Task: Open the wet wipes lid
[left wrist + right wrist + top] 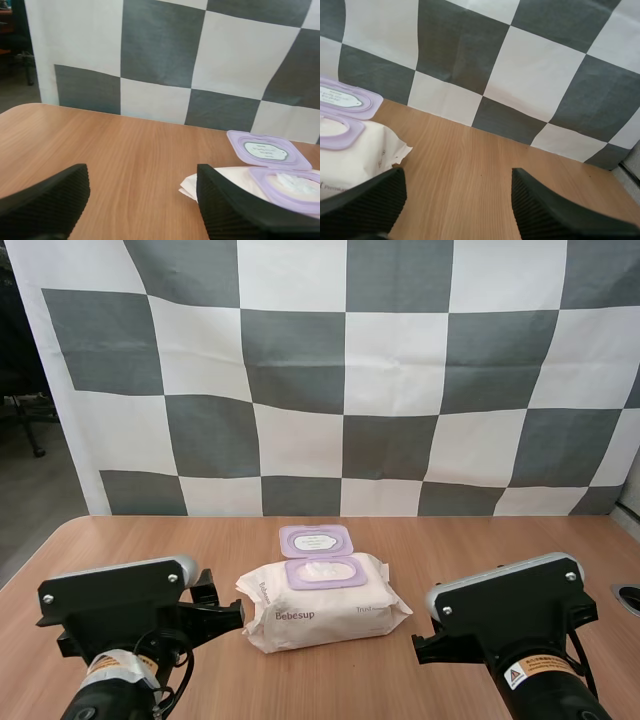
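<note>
The purple plastic lid (316,540) of the pale pink wipes pack (325,612) lies open, so the task seems done; the left tool (142,200) and the right tool (457,200) are wide and empty.

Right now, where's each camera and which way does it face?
High: behind and above the bases, looking forward and down at the table and wipes pack, lid flipped open; left arm and right arm show.
Left wrist: on the left arm, low, facing forward; open left gripper beside the pack.
Right wrist: same on the right; open right gripper, pack beside it.
All three share the pack and its open lid.
</note>
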